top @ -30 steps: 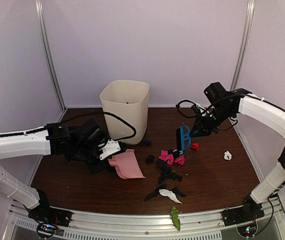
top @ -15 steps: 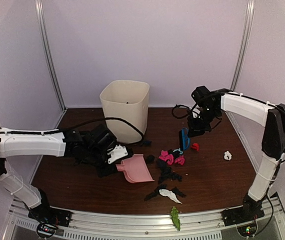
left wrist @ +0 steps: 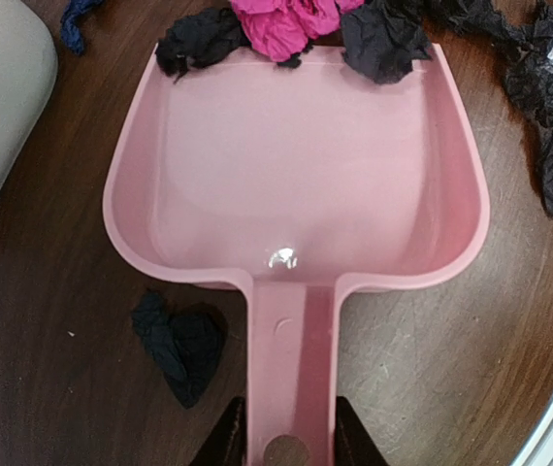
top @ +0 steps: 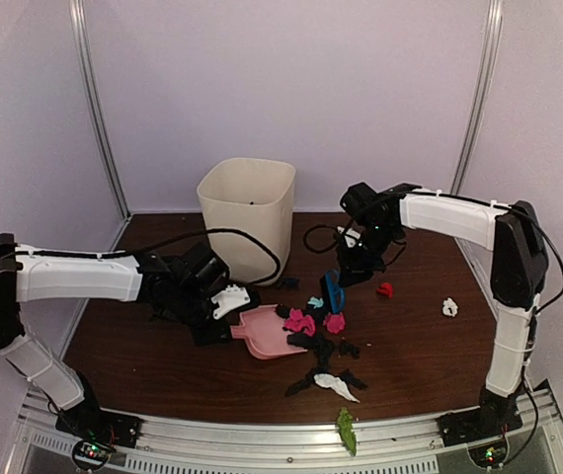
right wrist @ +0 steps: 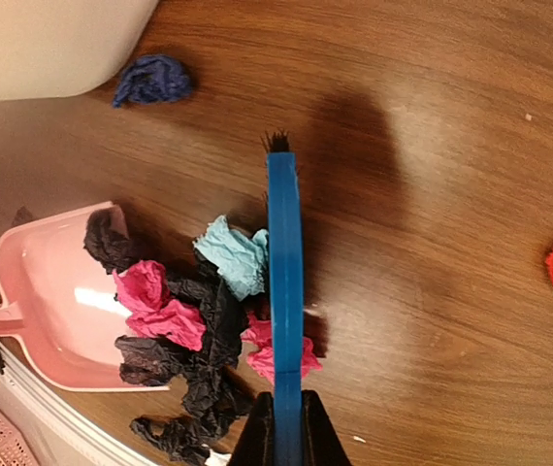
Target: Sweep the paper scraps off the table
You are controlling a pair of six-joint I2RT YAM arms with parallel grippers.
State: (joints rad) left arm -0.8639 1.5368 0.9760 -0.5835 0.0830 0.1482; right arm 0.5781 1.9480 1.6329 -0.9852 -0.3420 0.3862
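Observation:
My left gripper [left wrist: 290, 419] is shut on the handle of the pink dustpan [left wrist: 296, 184], which lies flat on the table [top: 420, 346]. Pink paper scraps [left wrist: 281, 21] and black ones [left wrist: 383, 44] sit at its open mouth. My right gripper [right wrist: 286, 410] is shut on the blue hand brush [right wrist: 284, 282], held on edge with its bristles down, just right of the pile. A light blue wad [right wrist: 238, 257], pink wads [right wrist: 155, 306] and black wads [top: 326, 348] lie between brush and dustpan. A black wad [left wrist: 181, 342] lies behind the dustpan handle.
A cream bin [top: 247, 217] stands behind the dustpan, a dark blue wad [right wrist: 152, 80] by its base. A red wad [top: 386, 289] and a white wad [top: 449, 307] lie to the right. A white scrap [top: 338, 385] is near the front; a green scrap [top: 346, 430] rests on the rail.
The right arm swept the brush leftward, pushing pink, black and light blue scraps along. The left arm lowered the dustpan until its mouth met the table.

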